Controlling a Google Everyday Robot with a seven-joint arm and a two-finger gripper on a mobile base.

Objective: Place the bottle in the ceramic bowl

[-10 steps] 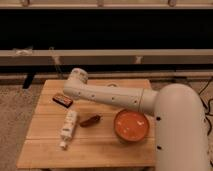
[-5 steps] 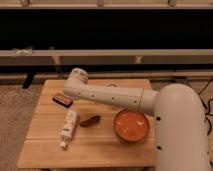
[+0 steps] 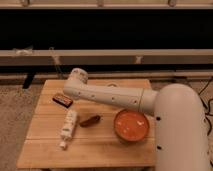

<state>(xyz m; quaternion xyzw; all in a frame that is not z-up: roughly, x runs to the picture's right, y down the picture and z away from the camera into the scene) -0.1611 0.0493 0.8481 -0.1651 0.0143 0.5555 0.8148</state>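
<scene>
The white bottle (image 3: 68, 127) lies on its side on the left part of the wooden table (image 3: 100, 150), its narrow cap end toward the front. The orange ceramic bowl (image 3: 131, 125) stands on the right part of the table, with nothing in it that I can see. My white arm (image 3: 112, 97) reaches from the right across the back of the table, and its rounded end (image 3: 77, 78) is over the back left. My gripper does not show in this view, and nothing of the arm touches the bottle.
A flat dark bar (image 3: 62, 100) lies at the back left, just under the arm's end. A dark red chili-shaped thing (image 3: 90, 121) lies between bottle and bowl. A long low rail (image 3: 105, 56) runs behind the table. Carpet lies to the left.
</scene>
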